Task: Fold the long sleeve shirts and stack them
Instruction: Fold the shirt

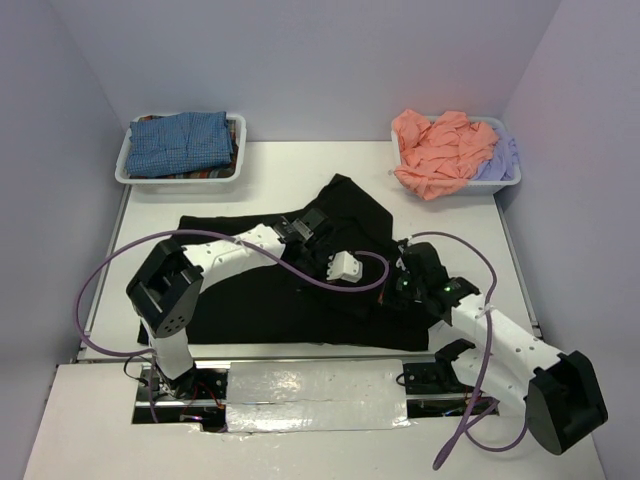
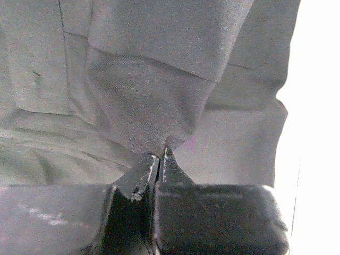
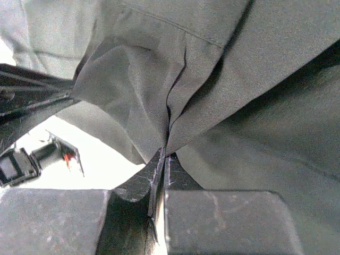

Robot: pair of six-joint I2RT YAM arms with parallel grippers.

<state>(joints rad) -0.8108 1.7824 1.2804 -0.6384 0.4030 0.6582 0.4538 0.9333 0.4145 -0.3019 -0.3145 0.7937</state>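
Item: large plain black cloth shirt (image 1: 250, 300), pinched by your left pincer (image 2: 158, 156) and right pincer (image 3: 163, 151) alike, long axis crosswise, most cloth lying left of both.

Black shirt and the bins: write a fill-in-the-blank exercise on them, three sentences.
1. The left tool and the right tool are both ____ on folds of the black shirt.
2. The blue-checked shirt lies in the far ____ bin.
3. The black shirt lies spread on the ____, outside both bins.
Missing words: shut; left; table.
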